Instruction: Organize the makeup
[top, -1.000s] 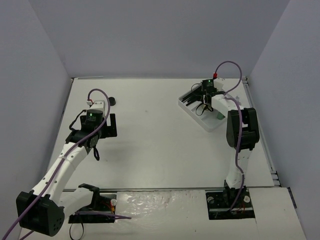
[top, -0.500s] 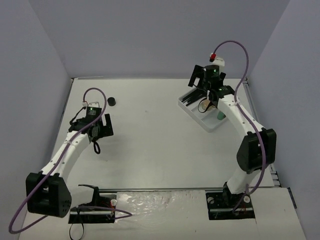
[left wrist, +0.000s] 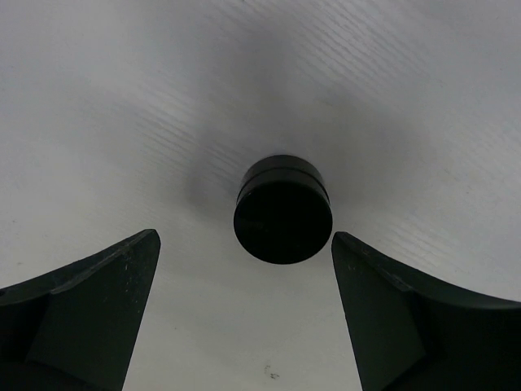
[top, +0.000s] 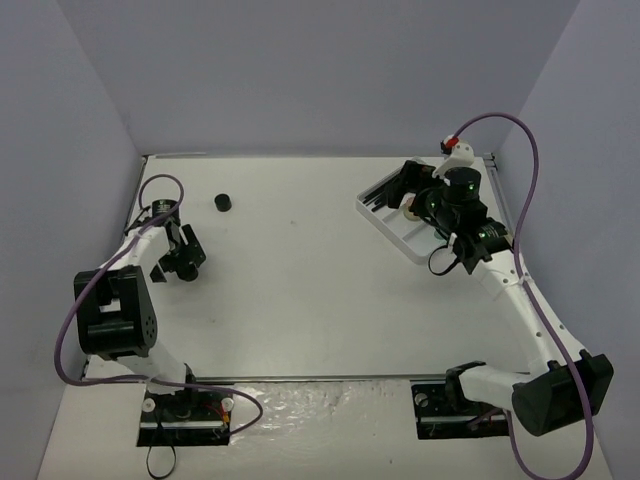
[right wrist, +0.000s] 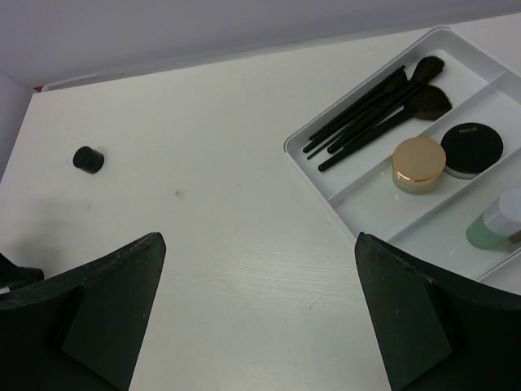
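Note:
Two black round pots stand on the white table at the left. In the left wrist view one pot [left wrist: 282, 213] lies just ahead of my left gripper [left wrist: 244, 237], which is open and empty. Seen from above, the left gripper [top: 180, 255] hangs nearer and left of the other pot. My right gripper [right wrist: 260, 236] is open and empty, held above the table beside the white tray [right wrist: 305, 159]. The tray holds several black brushes [right wrist: 383, 102], a tan jar with a gold lid [right wrist: 418, 161], another black pot [right wrist: 471, 147] and a green bottle [right wrist: 492, 224].
The tray [top: 385, 222] sits at the far right, turned at an angle, with the right gripper [top: 415, 190] over it. Grey walls close the table on the left, back and right. The arm bases sit at the near edge.
The left arm has folded back towards the left wall, and its gripper has slid a little left. The right arm has risen out of the tray and stretched out along the right side.

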You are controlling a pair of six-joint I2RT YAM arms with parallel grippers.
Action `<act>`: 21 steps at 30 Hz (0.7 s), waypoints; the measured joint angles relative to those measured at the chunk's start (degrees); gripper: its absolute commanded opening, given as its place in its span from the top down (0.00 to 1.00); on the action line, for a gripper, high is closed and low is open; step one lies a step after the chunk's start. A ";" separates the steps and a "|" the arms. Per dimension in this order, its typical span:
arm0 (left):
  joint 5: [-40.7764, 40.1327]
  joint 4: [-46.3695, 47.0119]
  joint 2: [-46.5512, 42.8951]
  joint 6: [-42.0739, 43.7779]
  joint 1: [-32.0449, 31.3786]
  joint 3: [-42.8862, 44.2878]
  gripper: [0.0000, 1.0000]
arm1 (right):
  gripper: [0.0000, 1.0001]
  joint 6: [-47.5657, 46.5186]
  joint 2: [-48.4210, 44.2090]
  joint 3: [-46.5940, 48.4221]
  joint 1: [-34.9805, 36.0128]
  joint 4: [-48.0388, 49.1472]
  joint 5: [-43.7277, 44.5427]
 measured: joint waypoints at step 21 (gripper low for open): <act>3.84 5.39 7.30 -2.46 -15.15 6.25 0.96 | 0.00 -1.10 -5.68 -6.43 0.00 -1.07 -7.62</act>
